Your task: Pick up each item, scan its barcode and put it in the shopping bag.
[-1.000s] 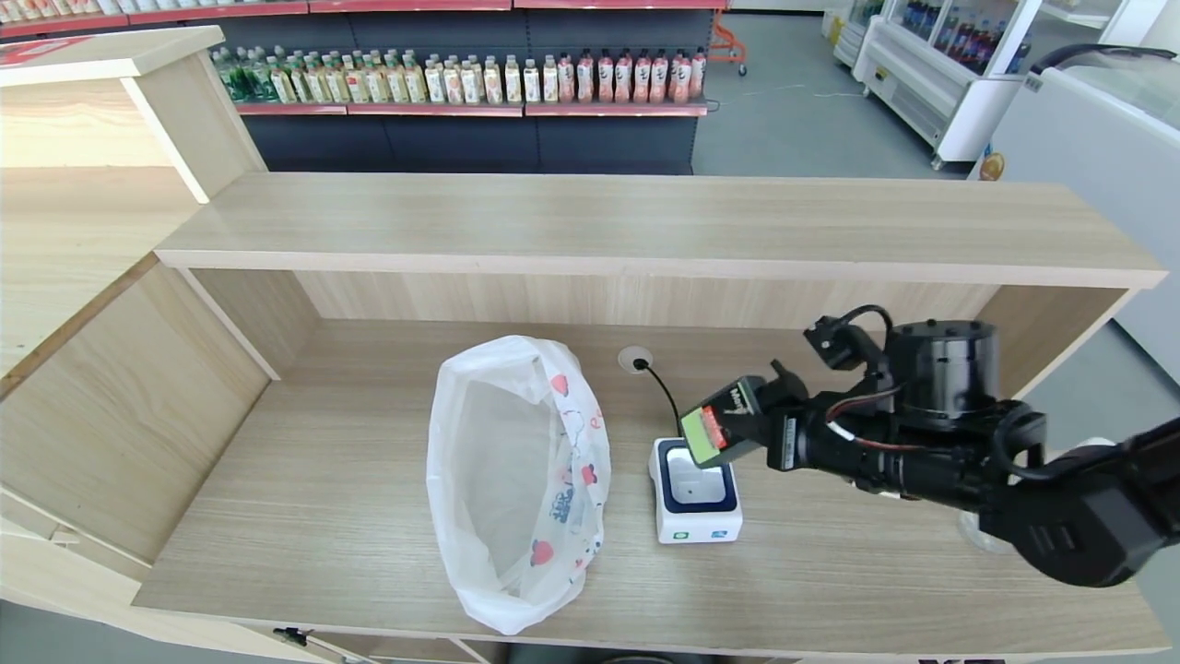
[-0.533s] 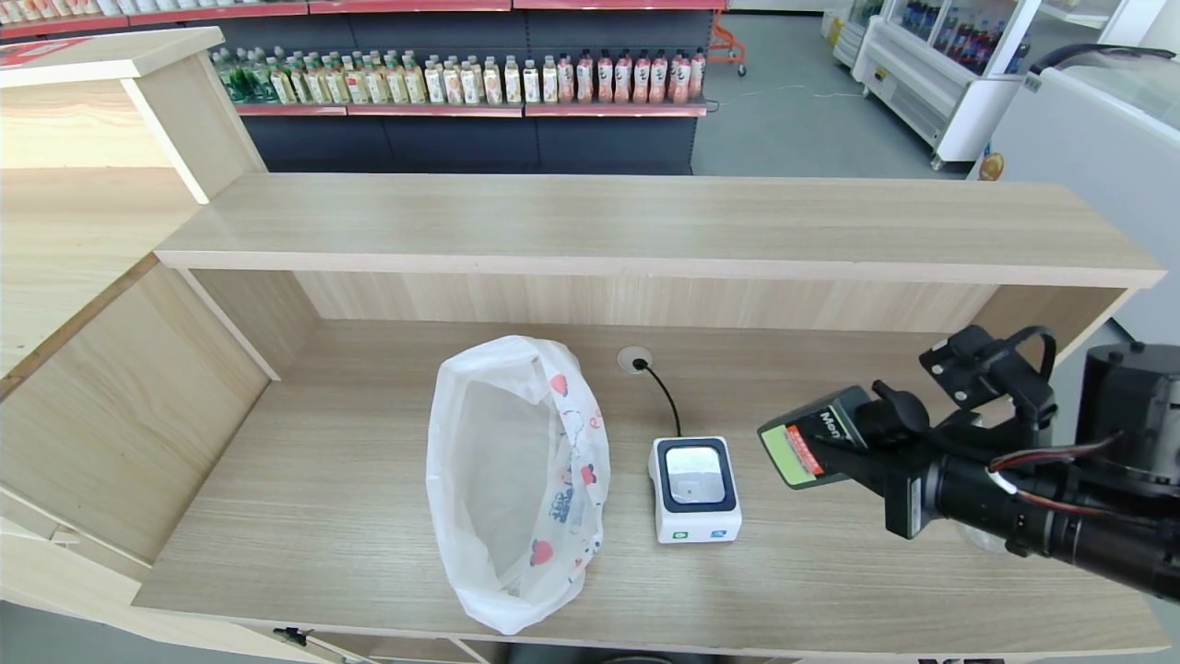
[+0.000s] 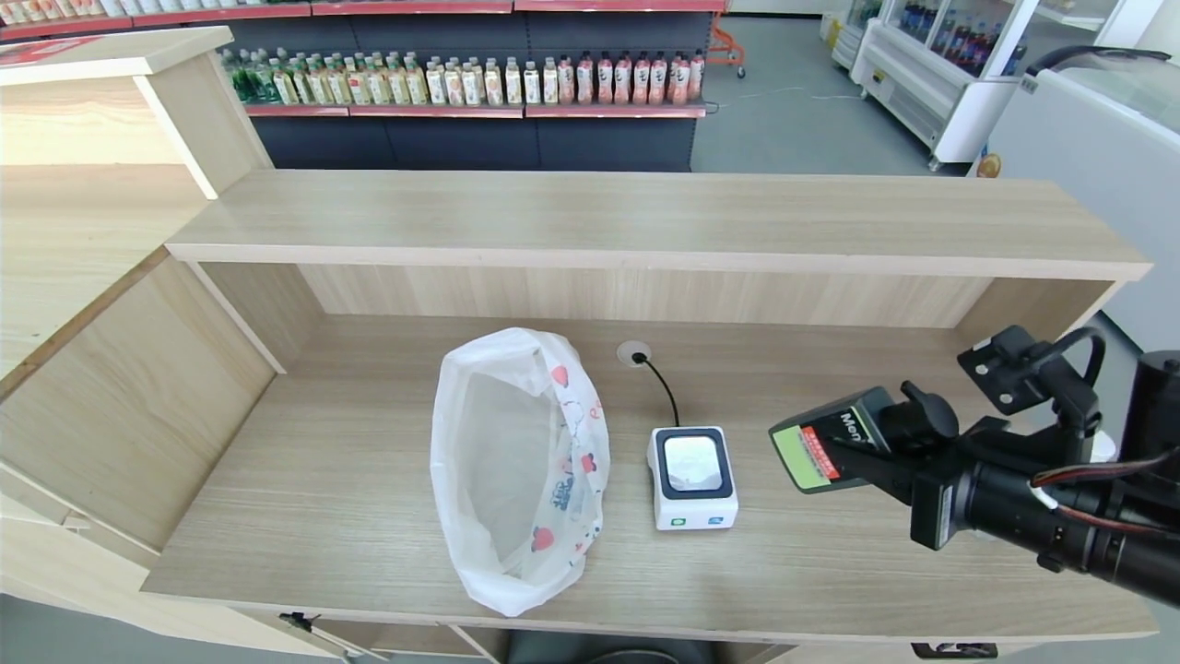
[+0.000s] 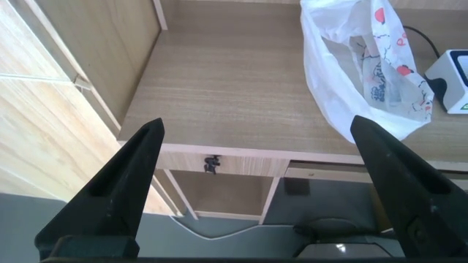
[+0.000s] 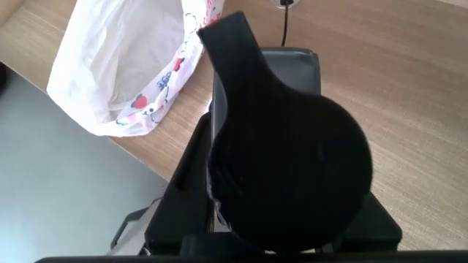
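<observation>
A white shopping bag (image 3: pixel 521 461) with red prints lies open on the wooden counter (image 3: pixel 323 498); it also shows in the left wrist view (image 4: pixel 365 66) and the right wrist view (image 5: pixel 131 66). To its right sits a white barcode scanner (image 3: pixel 693 475) with a dark glass top (image 4: pixel 452 84). My right gripper (image 3: pixel 862 443) is shut on a dark pump bottle with a green and red end label, held in the air right of the scanner. That bottle sticks out in front of the gripper. My left gripper (image 4: pixel 256 126) hangs open, nothing in it, off the counter's near left edge.
The scanner's black cable (image 3: pixel 662 392) runs to a round hole (image 3: pixel 634 352) at the back. A raised ledge (image 3: pixel 645 221) spans the counter's far side and a wooden wall (image 3: pixel 138 397) closes its left. Bottle shelves (image 3: pixel 461 83) and freezers (image 3: pixel 959 55) stand beyond.
My right gripper carried the bottle from just over the scanner out to the right of it. The head camera shifted a little; the bag and scanner stayed put.
</observation>
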{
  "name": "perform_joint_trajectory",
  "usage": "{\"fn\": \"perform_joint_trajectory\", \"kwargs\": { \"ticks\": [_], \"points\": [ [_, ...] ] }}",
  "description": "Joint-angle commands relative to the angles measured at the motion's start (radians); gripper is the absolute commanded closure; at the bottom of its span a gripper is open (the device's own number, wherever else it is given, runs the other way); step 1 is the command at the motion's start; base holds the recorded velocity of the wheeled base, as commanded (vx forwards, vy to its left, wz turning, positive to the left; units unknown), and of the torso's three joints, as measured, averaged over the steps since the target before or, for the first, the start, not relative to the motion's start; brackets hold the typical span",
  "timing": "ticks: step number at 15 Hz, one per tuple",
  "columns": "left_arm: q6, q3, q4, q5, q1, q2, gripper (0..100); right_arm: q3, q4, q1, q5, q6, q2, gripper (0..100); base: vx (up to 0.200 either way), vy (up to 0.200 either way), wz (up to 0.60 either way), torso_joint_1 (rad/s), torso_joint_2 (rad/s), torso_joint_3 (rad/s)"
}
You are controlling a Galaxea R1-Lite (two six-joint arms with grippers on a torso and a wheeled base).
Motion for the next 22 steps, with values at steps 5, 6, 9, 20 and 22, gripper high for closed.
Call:
{"fn": "perform_joint_trajectory", "kwargs": {
  "ticks": [5,6,9,20,22],
  "points": [
    [-0.003,0.000,0.000,0.000,0.000,0.000,0,-0.081,0.001,0.008,0.049,0.076,0.087,100,0.000,0.200,0.00,0.007,0.01,0.003],
    [-0.002,0.000,0.000,0.000,0.000,0.000,0,-0.104,0.001,0.013,0.048,0.076,0.119,100,0.000,0.200,0.00,0.017,0.01,0.002],
    [0.000,0.000,0.000,0.000,0.000,0.000,0,-0.127,0.001,0.056,0.045,0.082,0.180,100,0.000,0.133,0.00,-0.006,0.00,0.005],
    [0.000,0.000,0.000,0.000,0.000,0.000,0,-0.357,-0.160,0.138,0.049,0.018,0.628,100,0.000,0.000,0.00,0.000,0.00,0.000],
    [0.000,0.000,0.000,0.000,0.000,0.000,0,-0.431,-0.156,0.146,0.049,-0.005,0.691,100,0.000,0.000,0.00,0.000,0.00,0.000]
  ]
}}
